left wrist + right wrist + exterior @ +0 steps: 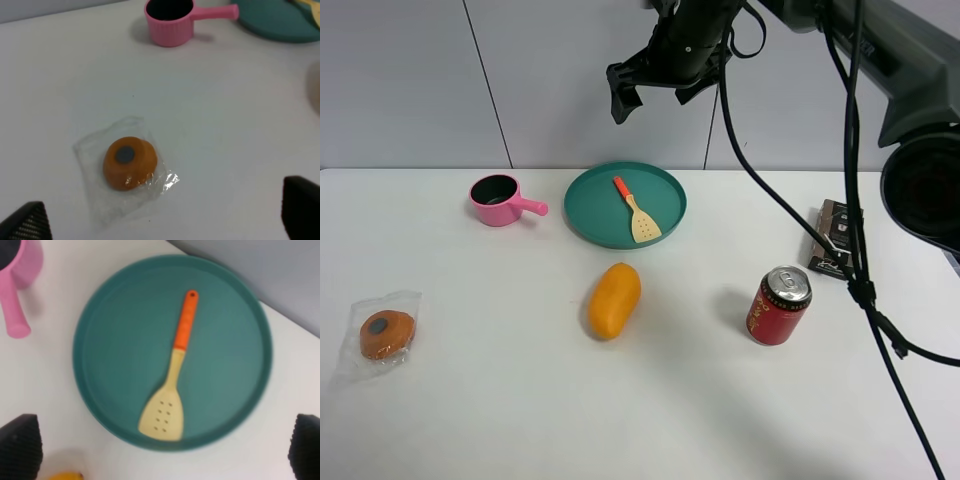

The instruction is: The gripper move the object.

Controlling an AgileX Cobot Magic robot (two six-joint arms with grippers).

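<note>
The toy spatula (637, 212), with a beige slotted blade and an orange-red handle, lies flat in the round teal plate (590, 195) at the back middle of the table. The right wrist view shows the spatula (172, 375) on the plate (110, 340) directly below. My right gripper (655, 92) hangs high above the plate, open and empty, and its dark fingertips (20, 445) show at the frame's lower corners. My left gripper (165, 215) is open and empty over the table's left part. It does not show in the exterior view.
A pink toy pot (498, 198) stands left of the plate. An orange-yellow oval fruit (614, 299) lies in front of the plate. A red can (779, 305) stands at the right, a dark box (832, 238) behind it. A wrapped orange piece (386, 333) lies far left. Black cables (855, 250) hang at the right.
</note>
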